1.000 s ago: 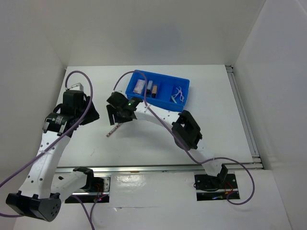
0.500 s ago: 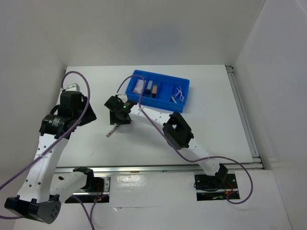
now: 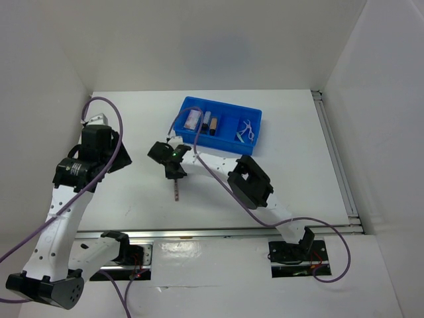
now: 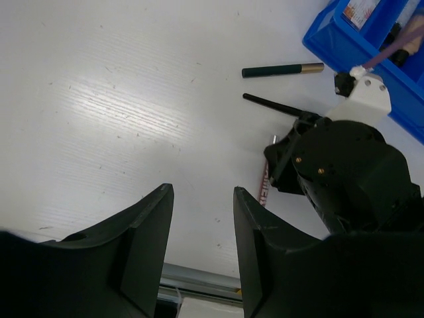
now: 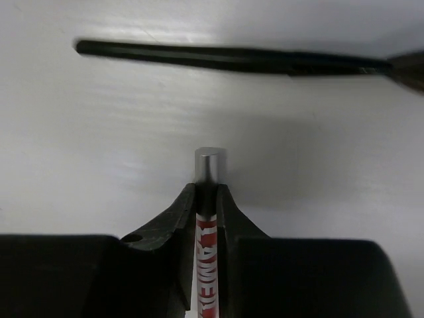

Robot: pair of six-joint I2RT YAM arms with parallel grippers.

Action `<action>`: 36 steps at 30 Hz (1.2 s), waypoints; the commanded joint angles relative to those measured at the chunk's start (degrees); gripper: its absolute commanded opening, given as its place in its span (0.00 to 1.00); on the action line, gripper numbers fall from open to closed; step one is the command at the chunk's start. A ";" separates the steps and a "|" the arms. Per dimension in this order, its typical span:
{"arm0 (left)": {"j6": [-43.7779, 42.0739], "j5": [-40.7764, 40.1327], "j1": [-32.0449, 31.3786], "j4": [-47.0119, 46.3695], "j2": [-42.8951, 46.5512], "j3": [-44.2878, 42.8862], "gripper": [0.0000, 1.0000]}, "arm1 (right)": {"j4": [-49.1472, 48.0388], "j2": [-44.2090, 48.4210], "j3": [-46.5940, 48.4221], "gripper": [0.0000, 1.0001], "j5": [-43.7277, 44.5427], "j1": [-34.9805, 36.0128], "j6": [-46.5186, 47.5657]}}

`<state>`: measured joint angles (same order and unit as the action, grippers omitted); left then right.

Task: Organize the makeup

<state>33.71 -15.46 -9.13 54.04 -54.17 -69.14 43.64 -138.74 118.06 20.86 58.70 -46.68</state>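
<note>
Now: pencil pinched by right gripper, two sticks loose on table

The right gripper (image 5: 207, 192) is seen closed narrow on a red-and-white pencil (image 5: 211, 164), w/ the silver cap poking out just past the fingertips. The grip is taken nr the cap end, so most of the shaft trails back under the wrist. From above it is seen sticking out toward the near edge. Whether the pencil is lifted off the table (image 3: 298, 165) or touching it cannot be told.

Just beyond the cap a black wand (image 5: 232, 59) lies crosswise, apart from the held pencil. A dark green pencil (image 4: 281, 69) w/ a gold end lies further on, nr the blue tray (image 3: 228, 126). Both are loose, i.e. not yet sorted.

The tray is set at the far side, w/in the right arm's reach, which is prob. why that arm is used for this pickup. A pinkish packet (image 3: 192, 119) is kept in its left compt., small tubes in the next ones, and pale tools (image 3: 246, 130) at the right end.

The left gripper (image 4: 202, 192) is held partly open, w/ nothing btw. its fingers, over bare table to the left of the right gripper. It is judged to be kept aside so the right arm's path isn't crossed.

Next, as judged, the pencil is to be carried to a tray compt. A thin round shaft pinched off-centre may swing or slip, so a slow lift is called for.
</note>
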 commanded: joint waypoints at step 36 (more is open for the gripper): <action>4.09 10.28 0.34 1.07 -4.00 9.30 0.56 | -4.43 1.72 20.98 0.02 -6.71 -38.65 17.67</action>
<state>36.62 -8.27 -9.13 57.04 -58.04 -58.39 41.15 -134.43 135.96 16.73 20.58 -30.44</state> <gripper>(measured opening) 0.551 0.201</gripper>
